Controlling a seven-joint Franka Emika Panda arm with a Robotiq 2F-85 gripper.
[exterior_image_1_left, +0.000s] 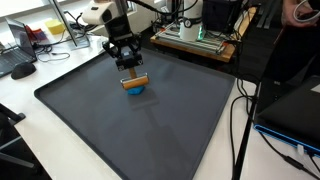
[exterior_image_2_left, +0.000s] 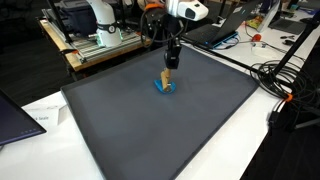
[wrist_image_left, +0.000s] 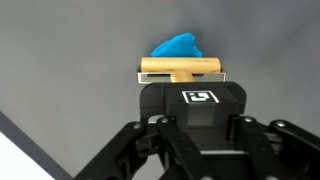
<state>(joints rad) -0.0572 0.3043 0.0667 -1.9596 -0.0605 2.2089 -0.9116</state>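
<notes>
While the gripper (exterior_image_1_left: 131, 71) is clenching a wooden roller (wrist_image_left: 180, 68), it is holding that roller directly over a blue object (wrist_image_left: 178, 47), seemingly touching it, mid-way across the dark mat (exterior_image_1_left: 90, 112) on the counter (exterior_image_1_left: 222, 140); the roller is grasped, not released.

Even, diffuse room light fills both exterior views. The dark mat (exterior_image_1_left: 150, 125) reads as flat grey without glare, and shadows on it are soft and slight. The white counter (exterior_image_1_left: 35, 125) at 8 o'clock is bright, close to washing out. All the pictures are small and coarse, so fine detail turns mushy. In the wrist view the wooden roller (wrist_image_left: 181, 67) and the blue piece (wrist_image_left: 178, 47) look fairly crisp, while the black body of the gripper at 6 o'clock is dark and hard to read.
</notes>
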